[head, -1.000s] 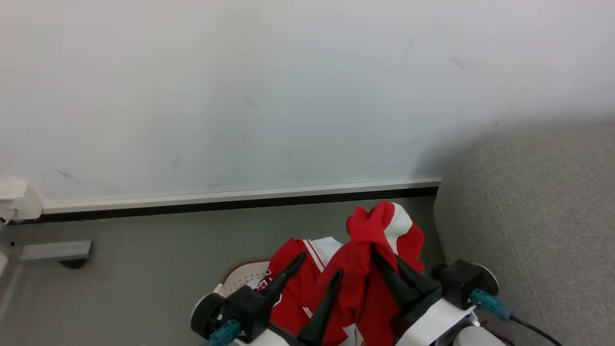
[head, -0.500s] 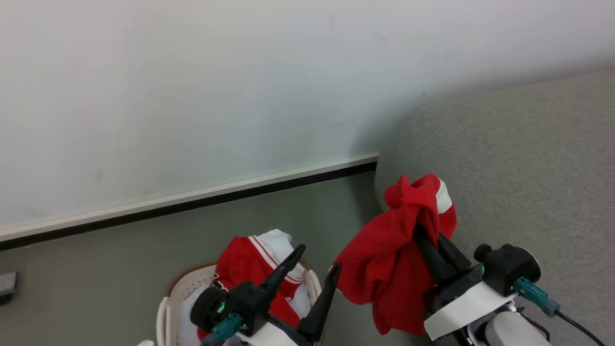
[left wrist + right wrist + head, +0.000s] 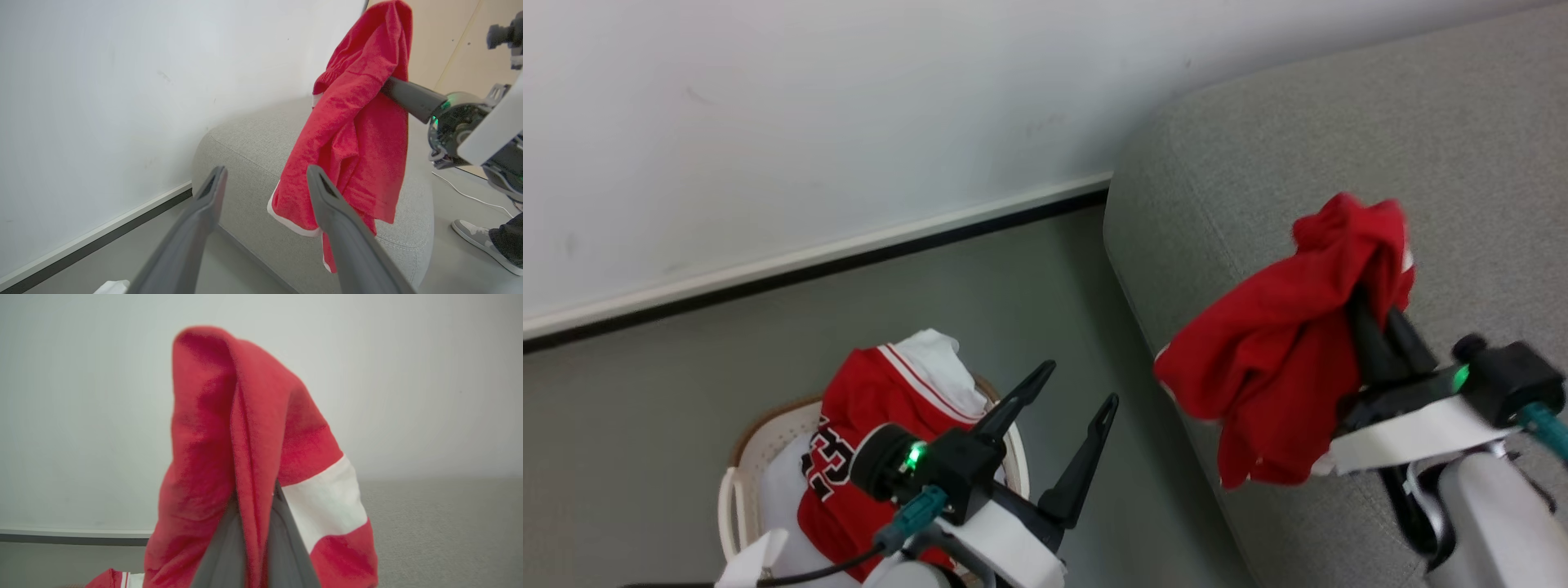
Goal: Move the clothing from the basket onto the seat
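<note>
1 jersey (image 3: 866, 408) in 1 basket (image 3: 760, 433) | 1 garment (image 3: 1282, 327) in R fingers (image 3: 1372, 351) | L fingers (image 3: 1021, 396) wide

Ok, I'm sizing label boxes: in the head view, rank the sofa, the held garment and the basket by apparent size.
1. sofa, clearly largest.
2-3. held garment and basket, about alike: a jersey and the left pincer cover part of the basket, so I won't rank those.

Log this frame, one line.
right hand: shut on red garment, hanging at sofa edge | left hand: open, empty | lettered jersey: in basket
</note>
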`<state>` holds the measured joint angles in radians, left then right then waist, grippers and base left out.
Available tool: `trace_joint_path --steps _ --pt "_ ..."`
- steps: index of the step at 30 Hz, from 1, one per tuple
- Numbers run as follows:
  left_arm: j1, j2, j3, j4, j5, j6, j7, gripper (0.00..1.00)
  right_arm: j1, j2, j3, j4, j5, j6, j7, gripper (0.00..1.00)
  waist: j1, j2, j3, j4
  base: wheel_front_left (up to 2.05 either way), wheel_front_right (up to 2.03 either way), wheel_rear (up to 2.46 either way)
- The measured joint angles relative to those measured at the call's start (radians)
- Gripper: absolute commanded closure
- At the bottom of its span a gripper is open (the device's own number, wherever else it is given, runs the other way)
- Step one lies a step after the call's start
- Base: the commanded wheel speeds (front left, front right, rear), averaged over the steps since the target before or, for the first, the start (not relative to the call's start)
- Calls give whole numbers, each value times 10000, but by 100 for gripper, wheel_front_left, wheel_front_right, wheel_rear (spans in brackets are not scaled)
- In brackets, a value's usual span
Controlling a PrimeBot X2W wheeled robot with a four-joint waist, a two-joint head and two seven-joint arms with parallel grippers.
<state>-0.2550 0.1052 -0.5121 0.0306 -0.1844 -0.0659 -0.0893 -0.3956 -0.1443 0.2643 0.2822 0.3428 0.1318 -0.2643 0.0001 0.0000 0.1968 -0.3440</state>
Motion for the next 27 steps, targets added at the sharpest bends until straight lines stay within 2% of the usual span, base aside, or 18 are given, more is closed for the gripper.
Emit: trace_joint_path --steps 6,17,21,27 --pt "-1029 134 -115 -88 234 -173 88 0 -1721 -33 -2203 278 -593 0 0 100 1 0 1232 183 0 0 0" --pt "-2289 75 -178 128 353 -274 -173 0 -6451 -1632 -5848 2148 -2040 0 754 100 3 0 3362 1371 0 0 0" --pt "-2539 23 -171 176 347 -261 -282 0 -8085 -2176 -7288 2765 -2953 2 1057 100 3 0 3995 1887 0 0 0" --pt "-2801 -109 -150 224 261 -148 -506 0 -8957 -2694 -9062 3889 -4846 2 1398 100 2 0 4904 2615 0 0 0"
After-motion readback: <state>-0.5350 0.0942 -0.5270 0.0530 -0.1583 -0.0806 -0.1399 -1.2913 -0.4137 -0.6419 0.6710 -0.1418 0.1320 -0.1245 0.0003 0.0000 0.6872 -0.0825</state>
